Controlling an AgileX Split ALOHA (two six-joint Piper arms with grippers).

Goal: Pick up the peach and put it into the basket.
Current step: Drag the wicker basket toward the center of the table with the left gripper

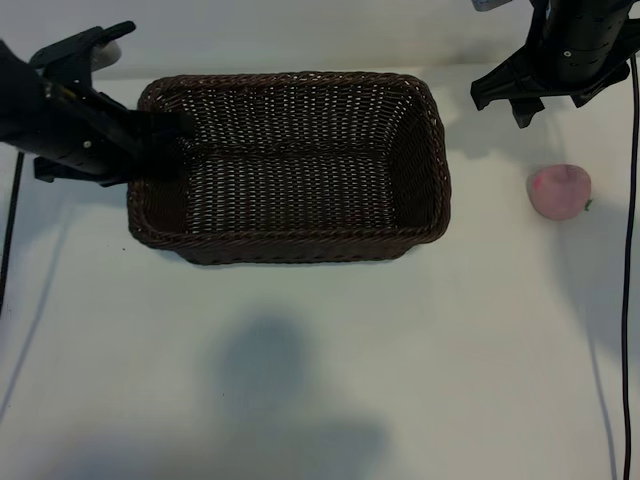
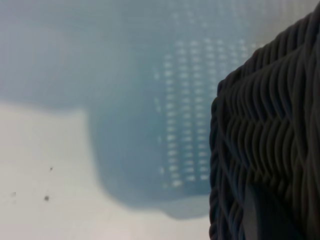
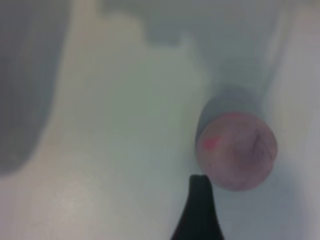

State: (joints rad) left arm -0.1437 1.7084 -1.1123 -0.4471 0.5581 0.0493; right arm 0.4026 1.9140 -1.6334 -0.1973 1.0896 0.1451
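The left gripper has lifted the basket; the peach (image 1: 560, 191) sits on the table (image 1: 300, 370), right of the empty basket (image 1: 290, 250). The right gripper (image 1: 545, 95) hangs just beyond it, fingers wide, holding nothing. The left gripper (image 1: 170, 128), fingers narrow, is at the basket's left rim

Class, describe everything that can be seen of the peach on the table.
The peach is small, round and pale pink, with a brighter pink blotch on one side, a dimple with a faint crease on top and a tiny green bit at its edge. It sits whole on the white table, to the right of the basket and apart from it. Nothing grips it; the right tool hangs open near it.
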